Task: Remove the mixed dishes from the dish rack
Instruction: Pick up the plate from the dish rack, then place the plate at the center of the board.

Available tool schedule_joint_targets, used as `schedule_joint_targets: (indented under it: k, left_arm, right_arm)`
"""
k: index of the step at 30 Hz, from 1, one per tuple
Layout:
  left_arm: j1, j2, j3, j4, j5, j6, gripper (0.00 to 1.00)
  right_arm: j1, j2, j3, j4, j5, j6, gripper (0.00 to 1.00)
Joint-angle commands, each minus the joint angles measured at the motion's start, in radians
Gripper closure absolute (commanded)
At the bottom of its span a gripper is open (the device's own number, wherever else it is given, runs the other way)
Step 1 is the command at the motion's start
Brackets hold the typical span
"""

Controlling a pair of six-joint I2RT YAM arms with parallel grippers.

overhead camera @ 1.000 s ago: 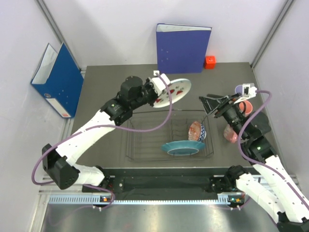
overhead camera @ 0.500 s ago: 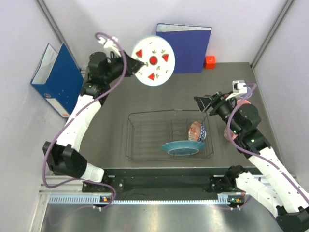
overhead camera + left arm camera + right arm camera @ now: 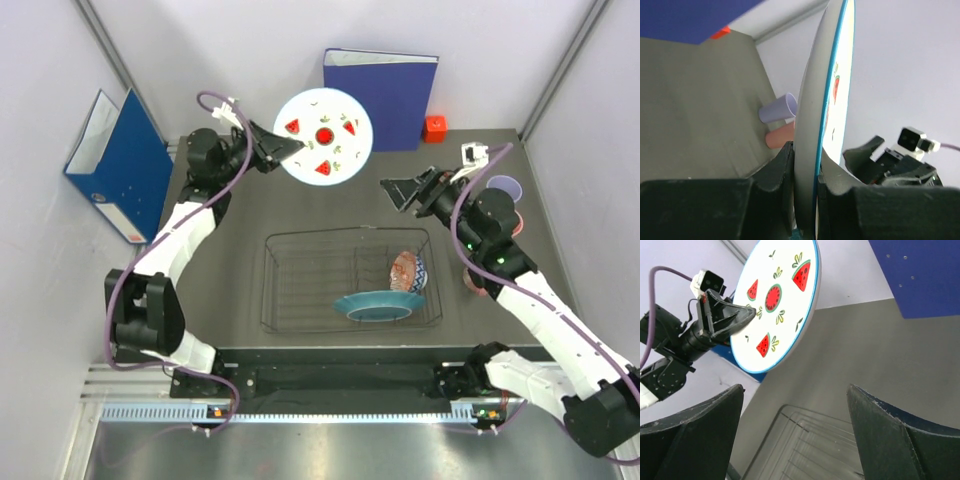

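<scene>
Top external view showed the left gripper [image 3: 290,148] raised above the far left of the table [image 3: 230,260], pinching the rim of the white plate with red watermelon marks [image 3: 323,135], which was held in the air with its decorated face turned up toward the camera. In the left wrist view the plate stood edge-on, clamped between the two dark fingers [image 3: 775,175]. The right gripper [image 3: 392,196] hovered beyond the far right corner of the dish rack [image 3: 300,285], its fingers spread wide with nothing between them. The teal plate [image 3: 378,305] and the small red-and-blue patterned bowl [image 3: 407,270] sat in the rack's right end. The lavender cup [image 3: 503,186] and a pink cup [image 3: 475,280] were on the table to the right of the rack
</scene>
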Motion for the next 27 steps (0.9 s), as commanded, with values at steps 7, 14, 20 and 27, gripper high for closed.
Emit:
schedule_joint_targets:
  k: [7, 14, 20, 27]
  left_arm:
    - [0.23, 0.036, -0.005, -0.069, -0.335, -0.052, 1.0]
    - [0.276, 0.259, 0.149, -0.185, -0.386, 0.046, 1.0]
    - [0.278, 0.427, 0.238, -0.16, -0.369, 0.036, 1.0]
    - [0.281, 0.591, 0.413, -0.281, -0.404, 0.089, 1.0]
  right_arm:
    - [0.009, -0.074, -0.018, 0.132, -0.012, 0.036, 0.18]
    - [0.009, -0.198, -0.059, 0.046, 0.04, -0.014, 0.18]
    - [0.009, -0.232, -0.087, 0.015, 0.048, -0.022, 0.18]
    - [0.008, -0.25, -0.137, 0.017, 0.031, -0.002, 0.18]
